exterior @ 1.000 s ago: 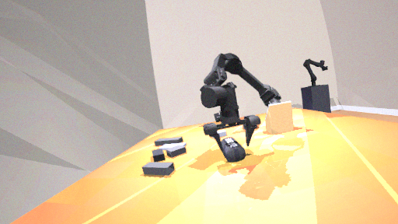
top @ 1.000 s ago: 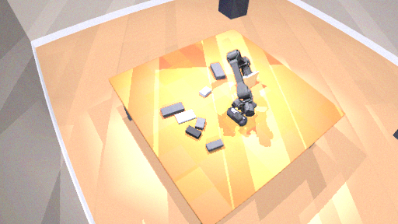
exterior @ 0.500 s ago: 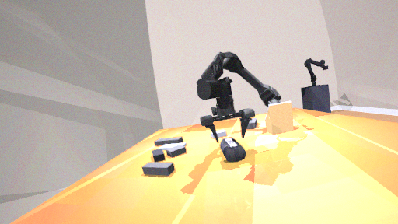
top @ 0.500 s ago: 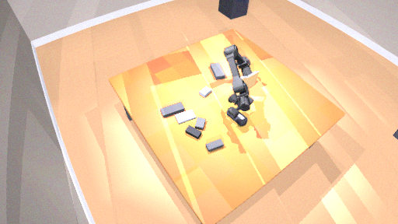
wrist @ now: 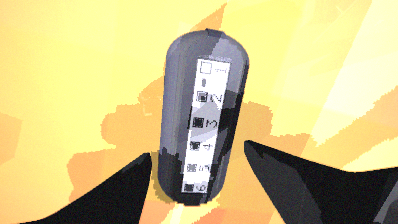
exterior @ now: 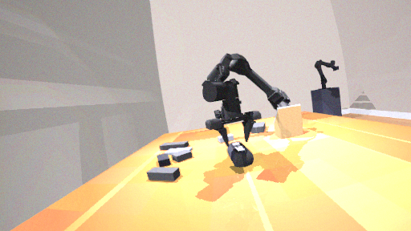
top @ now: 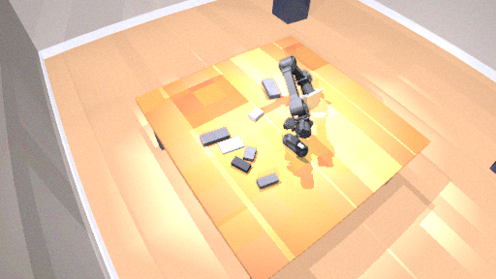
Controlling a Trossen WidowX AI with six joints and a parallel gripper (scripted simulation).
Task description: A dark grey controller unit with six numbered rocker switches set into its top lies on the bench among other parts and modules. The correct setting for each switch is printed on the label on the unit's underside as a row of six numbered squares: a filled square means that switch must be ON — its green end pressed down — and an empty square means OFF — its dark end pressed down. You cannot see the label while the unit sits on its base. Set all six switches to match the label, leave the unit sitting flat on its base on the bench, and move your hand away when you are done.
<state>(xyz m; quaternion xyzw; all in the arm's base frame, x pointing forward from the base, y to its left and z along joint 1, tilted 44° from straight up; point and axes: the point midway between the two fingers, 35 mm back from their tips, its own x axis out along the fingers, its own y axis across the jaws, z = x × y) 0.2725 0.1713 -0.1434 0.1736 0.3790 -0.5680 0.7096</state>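
The dark grey controller unit point(top: 289, 145) point(exterior: 242, 159) point(wrist: 177, 115) lies with its underside up; its switches are hidden beneath. In the wrist view the white label point(wrist: 204, 135) shows square 1 empty and squares 2, 3, 4, 5 and 6 filled. My gripper point(exterior: 237, 142) point(wrist: 198, 151) is open and holds nothing. Its fingers hang above the unit, spread to either side of the end with number 6 in the wrist view, with a gap on both sides.
Grey and dark blocks, including a long one point(top: 215, 137) point(exterior: 173, 145), a near one point(top: 267, 180) point(exterior: 163, 174) and a far one point(top: 271, 88) point(exterior: 258, 127), lie around a flat white piece point(top: 232, 144) and a small white block point(top: 256, 114). A tan upright panel point(exterior: 289, 121) stands beside the arm.
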